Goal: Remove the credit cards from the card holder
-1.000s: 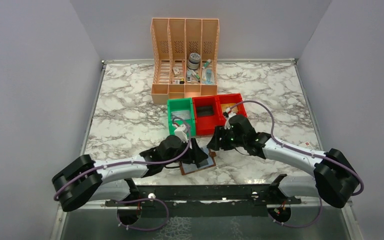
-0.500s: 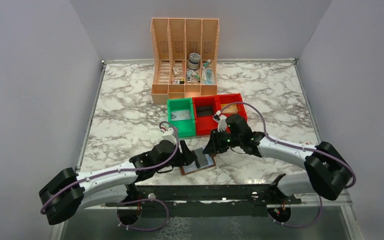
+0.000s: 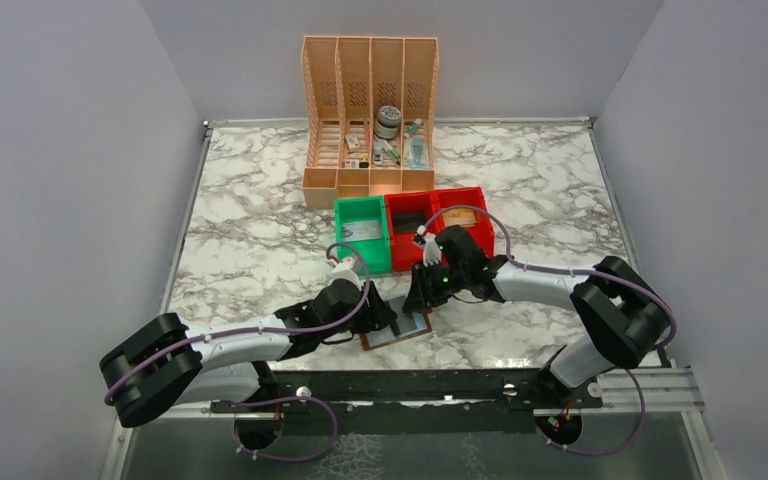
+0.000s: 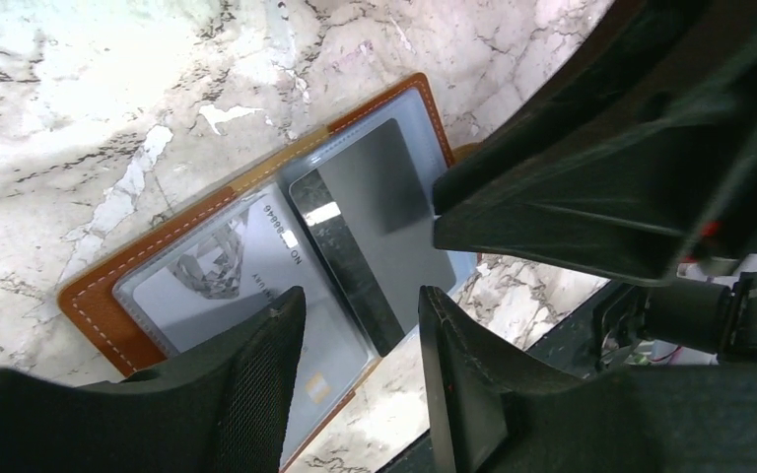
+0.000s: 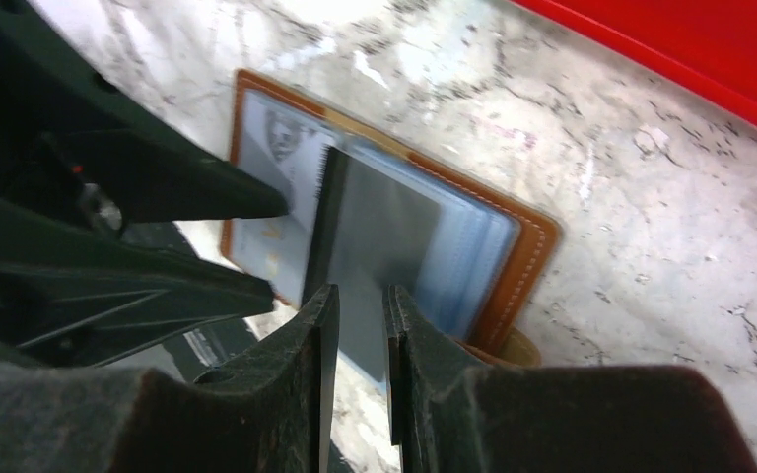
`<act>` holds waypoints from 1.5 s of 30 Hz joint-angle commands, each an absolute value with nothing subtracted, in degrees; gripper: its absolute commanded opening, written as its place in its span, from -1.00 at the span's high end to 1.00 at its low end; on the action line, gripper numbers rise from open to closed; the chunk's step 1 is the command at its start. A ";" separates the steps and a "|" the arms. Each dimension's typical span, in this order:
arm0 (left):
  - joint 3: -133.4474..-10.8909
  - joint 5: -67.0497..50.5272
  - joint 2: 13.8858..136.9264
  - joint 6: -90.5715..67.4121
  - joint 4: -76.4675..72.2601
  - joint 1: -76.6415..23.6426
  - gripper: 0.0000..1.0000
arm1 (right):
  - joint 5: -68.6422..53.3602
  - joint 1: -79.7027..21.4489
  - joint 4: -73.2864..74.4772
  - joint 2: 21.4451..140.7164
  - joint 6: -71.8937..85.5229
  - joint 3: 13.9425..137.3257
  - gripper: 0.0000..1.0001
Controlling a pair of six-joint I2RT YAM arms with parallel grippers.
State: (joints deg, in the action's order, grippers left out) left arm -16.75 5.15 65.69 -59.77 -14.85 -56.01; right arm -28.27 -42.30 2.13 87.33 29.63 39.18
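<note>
Card holder (image 3: 407, 328) lies open and flat on the marble table (image 3: 260, 240), near the front edge and between the two arms. It is just in front of the green bin (image 3: 341, 232) and the red bins (image 3: 460, 195). Inside faces up, with clear sleeves and a brown stitched border.

From the top view its long axis runs roughly left-right, slightly skewed, with the right end a bit farther from the arm bases. A snap tab (image 5: 515, 347) pokes out from under the holder's edge in the right wrist view.

Dark card (image 4: 384, 227) with a black stripe sits on the holder's right half, partly out of its sleeve. Its long axis runs crosswise to the holder's, a little crooked against the stitching. Pale grey card (image 4: 227, 276) with printed digits is tucked flat in the left half.

Left gripper (image 4: 360, 301) is over the holder's left half. Its fingers are clearly apart and hold nothing. I cannot tell whether the tips touch the holder.

Right gripper (image 5: 357, 305) is at the dark card's right long edge, its fingers only a narrow gap apart, with the card face showing in that gap. Cannot tell whether it actually pinches the card. In the left wrist view its black tip meets the card's right edge.
</note>
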 commanded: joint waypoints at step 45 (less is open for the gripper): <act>-14.37 5.09 75.21 -69.66 -33.75 -56.51 1.00 | -17.90 -42.53 -6.14 86.49 41.17 25.94 0.60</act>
